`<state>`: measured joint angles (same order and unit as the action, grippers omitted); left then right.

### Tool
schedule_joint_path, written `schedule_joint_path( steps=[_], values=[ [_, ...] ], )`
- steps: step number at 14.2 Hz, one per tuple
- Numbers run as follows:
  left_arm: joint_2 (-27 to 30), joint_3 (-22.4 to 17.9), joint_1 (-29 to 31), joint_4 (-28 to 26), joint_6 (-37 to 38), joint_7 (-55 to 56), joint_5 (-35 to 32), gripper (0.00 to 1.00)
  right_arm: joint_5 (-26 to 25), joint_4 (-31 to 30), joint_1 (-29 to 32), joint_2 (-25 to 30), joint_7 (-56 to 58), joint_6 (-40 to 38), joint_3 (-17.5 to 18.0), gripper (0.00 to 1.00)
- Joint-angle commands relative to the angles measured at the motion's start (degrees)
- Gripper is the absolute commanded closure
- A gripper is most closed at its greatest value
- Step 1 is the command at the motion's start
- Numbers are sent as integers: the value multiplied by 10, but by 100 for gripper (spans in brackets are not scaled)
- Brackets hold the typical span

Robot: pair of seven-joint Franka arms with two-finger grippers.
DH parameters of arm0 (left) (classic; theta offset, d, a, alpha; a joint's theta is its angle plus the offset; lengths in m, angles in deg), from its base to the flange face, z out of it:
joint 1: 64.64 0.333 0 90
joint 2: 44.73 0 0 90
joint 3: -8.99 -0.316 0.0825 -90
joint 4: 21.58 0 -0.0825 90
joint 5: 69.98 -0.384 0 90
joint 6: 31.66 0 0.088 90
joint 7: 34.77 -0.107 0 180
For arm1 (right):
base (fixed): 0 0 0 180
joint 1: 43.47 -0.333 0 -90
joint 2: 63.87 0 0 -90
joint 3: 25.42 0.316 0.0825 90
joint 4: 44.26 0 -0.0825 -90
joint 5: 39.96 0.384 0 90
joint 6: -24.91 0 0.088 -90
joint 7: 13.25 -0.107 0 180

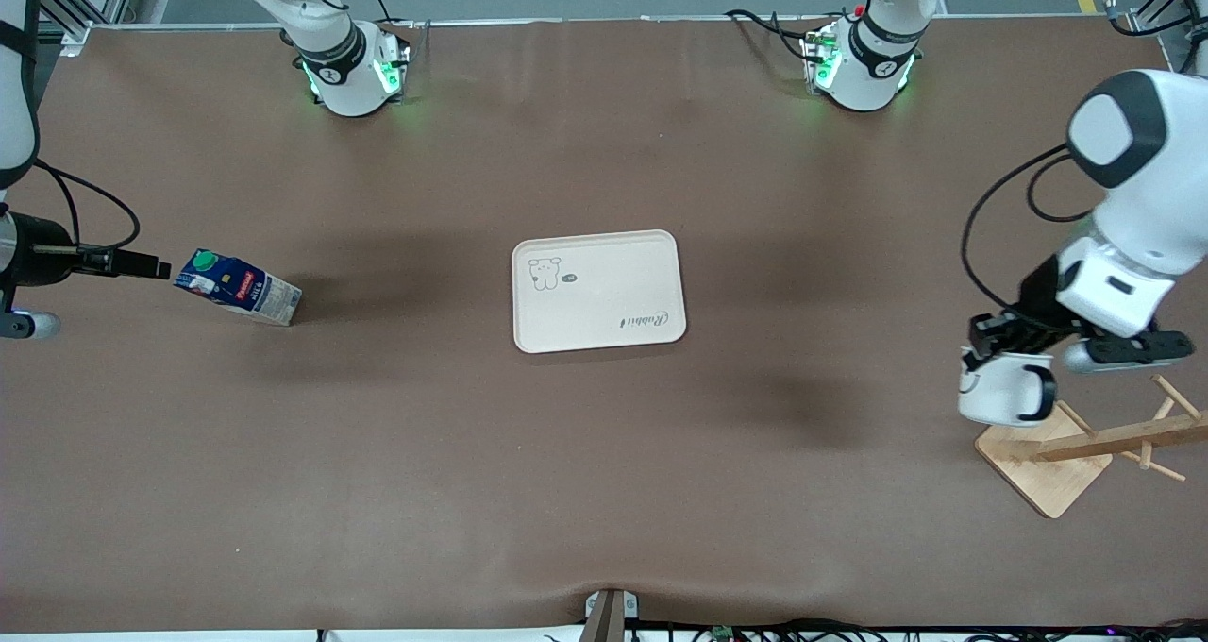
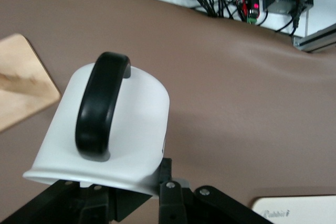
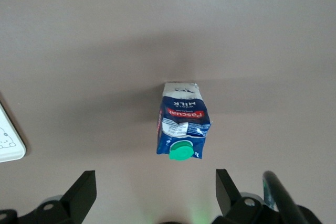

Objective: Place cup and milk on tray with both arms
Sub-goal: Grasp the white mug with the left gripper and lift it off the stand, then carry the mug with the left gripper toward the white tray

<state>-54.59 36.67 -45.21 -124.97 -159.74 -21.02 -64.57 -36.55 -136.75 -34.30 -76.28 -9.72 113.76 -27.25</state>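
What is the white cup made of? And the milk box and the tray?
The small white cup with a black handle, held in the left pincer, looks like smooth matte plastic or ceramic; its even, dull surface leaves that open. The dark-blue milk carton seems printed cardboard with creased edges and a green plastic cap. The cream rectangular tray looks like matte plastic with rounded moulded corners.

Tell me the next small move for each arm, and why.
Probably carry the cup toward the tray: the left hand is shut on its rim, up by the wooden rack, and the tray is bare. The right hand hangs open over the table by the standing milk, so it should lower around it.
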Motion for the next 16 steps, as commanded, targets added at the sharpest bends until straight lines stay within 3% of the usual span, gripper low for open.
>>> schedule_joint_path(
  steps=[1,6,10,14,16],
  values=[
    [-10,0,-41,10,22,68,-17,100,0,-66,15,19,4,38,6,0],
    [-53,1,-130,13,76,181,-17,100,1,-232,24,91,5,176,6,0],
    [-107,-1,-219,35,105,334,-26,100,1,-262,24,103,5,190,6,0],
    [-175,-1,-296,99,145,427,-38,100,1,-343,26,123,5,315,6,0],
    [-221,-1,-327,136,157,460,-34,100,1,-349,31,121,4,322,6,0]
  ],
)
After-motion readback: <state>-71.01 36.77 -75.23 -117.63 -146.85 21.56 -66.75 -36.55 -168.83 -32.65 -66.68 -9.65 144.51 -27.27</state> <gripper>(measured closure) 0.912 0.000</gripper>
